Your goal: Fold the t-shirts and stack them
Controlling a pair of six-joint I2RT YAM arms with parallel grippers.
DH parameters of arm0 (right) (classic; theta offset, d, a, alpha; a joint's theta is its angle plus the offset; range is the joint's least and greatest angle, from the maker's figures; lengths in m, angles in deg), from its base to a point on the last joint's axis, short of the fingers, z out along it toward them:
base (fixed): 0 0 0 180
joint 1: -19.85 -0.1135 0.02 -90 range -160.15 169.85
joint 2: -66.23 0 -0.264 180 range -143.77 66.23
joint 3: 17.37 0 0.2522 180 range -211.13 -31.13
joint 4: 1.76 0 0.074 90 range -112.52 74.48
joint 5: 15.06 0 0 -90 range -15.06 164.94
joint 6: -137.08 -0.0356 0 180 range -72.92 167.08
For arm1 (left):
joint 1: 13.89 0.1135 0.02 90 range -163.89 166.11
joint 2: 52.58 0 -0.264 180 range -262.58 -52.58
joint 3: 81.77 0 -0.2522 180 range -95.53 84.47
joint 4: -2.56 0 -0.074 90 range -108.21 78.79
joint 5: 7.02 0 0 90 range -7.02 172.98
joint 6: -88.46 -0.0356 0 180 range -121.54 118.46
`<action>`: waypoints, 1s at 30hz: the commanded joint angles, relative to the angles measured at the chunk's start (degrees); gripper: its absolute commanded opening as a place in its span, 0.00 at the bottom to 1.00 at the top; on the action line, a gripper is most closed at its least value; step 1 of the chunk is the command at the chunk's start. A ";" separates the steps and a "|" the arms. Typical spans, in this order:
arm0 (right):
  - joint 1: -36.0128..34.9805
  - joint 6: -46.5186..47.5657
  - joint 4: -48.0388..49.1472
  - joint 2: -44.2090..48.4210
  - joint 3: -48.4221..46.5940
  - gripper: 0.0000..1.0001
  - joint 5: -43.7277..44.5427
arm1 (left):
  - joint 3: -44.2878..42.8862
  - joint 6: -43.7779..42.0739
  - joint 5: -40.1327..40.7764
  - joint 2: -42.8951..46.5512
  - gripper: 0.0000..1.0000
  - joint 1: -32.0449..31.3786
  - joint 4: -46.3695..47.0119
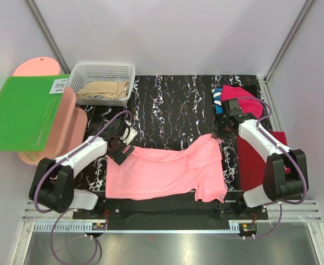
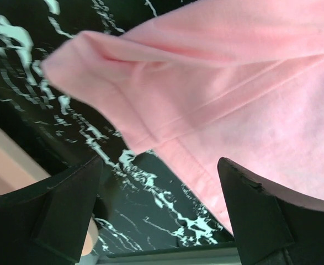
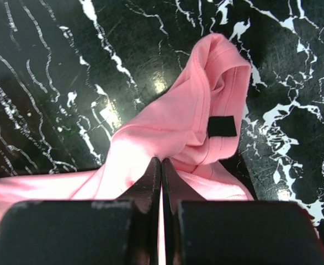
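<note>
The salmon-pink t-shirt (image 1: pixel 167 174) lies spread and rumpled on the black marbled table (image 1: pixel 173 105). My left gripper (image 1: pixel 119 149) is open at the shirt's left upper corner. In the left wrist view the shirt's sleeve and hem (image 2: pixel 233 99) lie ahead of the open gripper (image 2: pixel 159 165), and nothing is between the jaws. My right gripper (image 1: pixel 223 132) is shut on the shirt's right upper part. In the right wrist view the gripper (image 3: pixel 161 163) pinches bunched pink cloth (image 3: pixel 178 127) near the collar's black label (image 3: pixel 222 126). The magenta shirt (image 1: pixel 242 95) and the blue shirt (image 1: pixel 218 98) lie crumpled at the back right.
A dark-red board (image 1: pixel 253 160) lies on the table's right side under my right arm. A white basket (image 1: pixel 104 72) with beige cloth (image 1: pixel 104 91) stands at the back left. A green board (image 1: pixel 24 113) rests on pink boards (image 1: pixel 68 118) at the left.
</note>
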 commanded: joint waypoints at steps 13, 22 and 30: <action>0.25 0.81 1.23 7.54 3.61 0.00 -0.06 | -3.32 2.70 -1.64 -9.60 0.61 8.96 5.78; 0.34 0.72 1.23 8.06 4.84 0.00 -0.14 | -4.38 2.78 -3.40 -10.65 0.35 9.50 5.78; 0.34 0.81 1.06 8.50 5.10 0.00 -0.14 | -4.56 2.61 -3.93 -11.01 0.13 9.58 5.69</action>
